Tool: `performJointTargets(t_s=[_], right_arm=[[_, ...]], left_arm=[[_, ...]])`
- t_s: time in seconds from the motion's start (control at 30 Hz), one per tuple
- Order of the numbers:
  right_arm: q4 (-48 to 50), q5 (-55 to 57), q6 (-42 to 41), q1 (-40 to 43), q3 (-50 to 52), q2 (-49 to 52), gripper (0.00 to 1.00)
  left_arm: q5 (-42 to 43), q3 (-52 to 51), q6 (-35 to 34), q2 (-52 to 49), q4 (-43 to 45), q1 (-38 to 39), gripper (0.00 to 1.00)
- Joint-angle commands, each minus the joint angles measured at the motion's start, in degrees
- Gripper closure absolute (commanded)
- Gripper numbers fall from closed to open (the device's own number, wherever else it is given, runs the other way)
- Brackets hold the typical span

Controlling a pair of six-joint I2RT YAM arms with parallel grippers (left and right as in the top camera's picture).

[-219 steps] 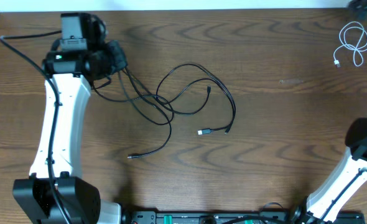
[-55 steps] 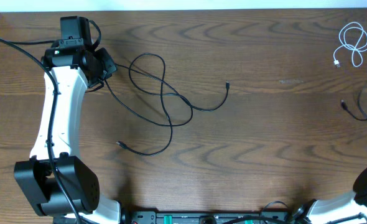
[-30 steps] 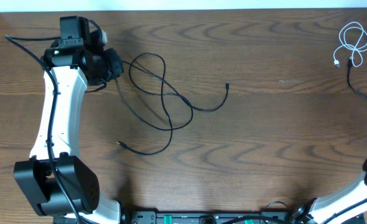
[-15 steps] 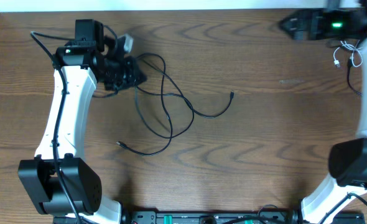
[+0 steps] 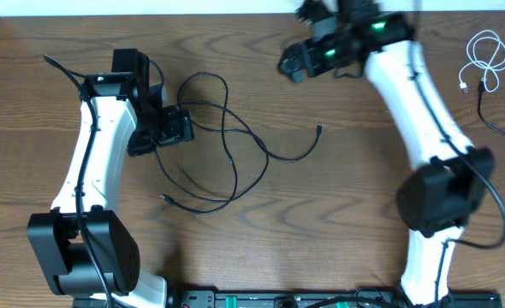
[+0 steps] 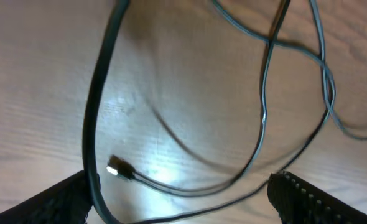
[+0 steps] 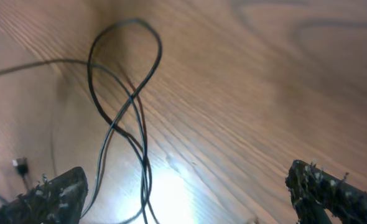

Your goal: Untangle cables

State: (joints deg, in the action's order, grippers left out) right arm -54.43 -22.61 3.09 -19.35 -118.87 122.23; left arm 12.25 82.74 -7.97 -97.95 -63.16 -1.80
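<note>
Cables [image 5: 226, 128] in black lie crossed over one another on the left-centre of the table [image 5: 364, 197]. Their loops run lengthwise from a far loop down toward the robot, with one plug end [image 5: 319, 130] trailing off to the right and a second plug [image 5: 165, 198] at the near side. The left gripper [image 5: 177, 128] sits just beside the left flank of the loops and is plainly the nearer one. Its wrist view shows both fingers [image 6: 53, 199] spread wide and holding nothing, with strands and a plug on the wood between them. The right gripper [image 5: 288, 67] hangs near the far edge, to the right of the far loop and apart from it, fingers [image 7: 333, 193] likewise spread and empty. A white cable [image 5: 485, 60] lies coiled well apart in the far right corner. I judge the pick falls to the right gripper, reaching leftward across the strands.
</note>
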Motion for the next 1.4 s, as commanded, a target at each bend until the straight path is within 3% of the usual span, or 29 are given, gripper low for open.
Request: performJointTargets(t_s=[0.0,0.33,0.87,1.1,1.37], right_arm=[[2.0,1.4,-0.9,-5.5,-0.2,4.3,0.01],[8.0,10.1,-0.9,-14.0,-0.2,11.8,0.05],[12.6,13.7,-0.7,-22.3,-0.2,20.9,0.1],[12.3,18.4,-0.7,-23.3,-0.2,22.4,0.18],[6.8,24.0,-0.6,-24.2,-0.2,24.1,0.36]], left_arm=[[-2.1,2.7,-1.3,3.2,1.3,-2.8,0.08],[3.0,4.9,-5.2,15.2,3.9,-12.5,0.07],[2.9,4.9,-5.3,16.3,3.9,-13.3,0.07],[2.9,4.9,-5.3,16.3,3.9,-13.3,0.07],[2.9,4.7,-5.3,16.3,3.9,-13.3,0.07]])
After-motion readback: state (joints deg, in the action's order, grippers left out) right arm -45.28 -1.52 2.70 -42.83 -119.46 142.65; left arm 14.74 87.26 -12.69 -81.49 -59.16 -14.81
